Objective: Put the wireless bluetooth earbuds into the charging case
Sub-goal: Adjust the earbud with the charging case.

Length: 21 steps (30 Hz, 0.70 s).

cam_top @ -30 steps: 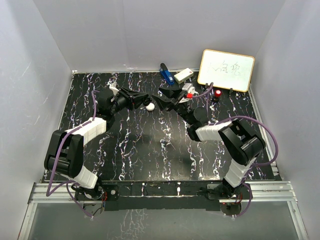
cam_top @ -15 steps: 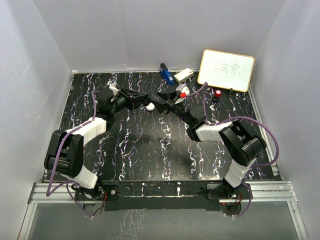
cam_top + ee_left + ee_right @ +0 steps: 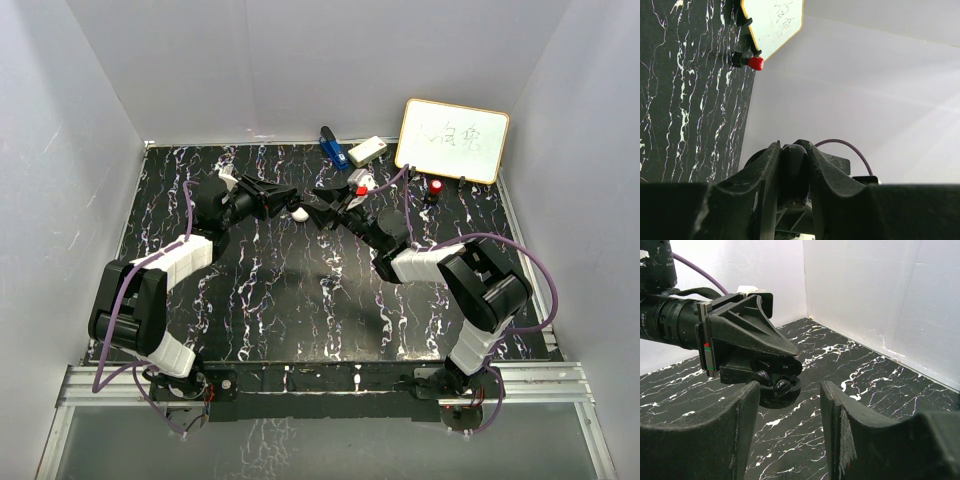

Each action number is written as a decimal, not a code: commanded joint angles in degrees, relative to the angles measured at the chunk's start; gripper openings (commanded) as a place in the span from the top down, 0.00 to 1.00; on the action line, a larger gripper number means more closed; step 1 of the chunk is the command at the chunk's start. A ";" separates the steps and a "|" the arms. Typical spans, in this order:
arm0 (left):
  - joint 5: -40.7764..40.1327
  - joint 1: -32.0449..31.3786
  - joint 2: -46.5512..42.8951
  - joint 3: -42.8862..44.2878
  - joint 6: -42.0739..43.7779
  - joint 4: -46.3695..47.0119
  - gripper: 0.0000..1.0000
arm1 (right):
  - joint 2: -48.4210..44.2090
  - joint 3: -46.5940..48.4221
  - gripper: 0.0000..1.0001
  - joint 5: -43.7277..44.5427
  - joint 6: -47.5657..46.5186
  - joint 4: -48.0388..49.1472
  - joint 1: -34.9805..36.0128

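Hands first: left hand is clamped on the charging case, out over the back-middle of the desk. Two dark earbuds seem to sit in its open mouth. Right hand faces it close by, fingers part open. Whiteboard leans at the back right.

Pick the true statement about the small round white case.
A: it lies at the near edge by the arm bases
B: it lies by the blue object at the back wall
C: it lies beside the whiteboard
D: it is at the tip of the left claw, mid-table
D: the top view shows the charging case gripped at the tip of the left claw, with the open right claw facing it.
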 commanded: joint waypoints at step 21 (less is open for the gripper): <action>1.30 -0.28 -3.80 0.92 -0.18 0.12 1.00 | 2.61 2.80 0.52 2.78 -0.14 4.00 0.26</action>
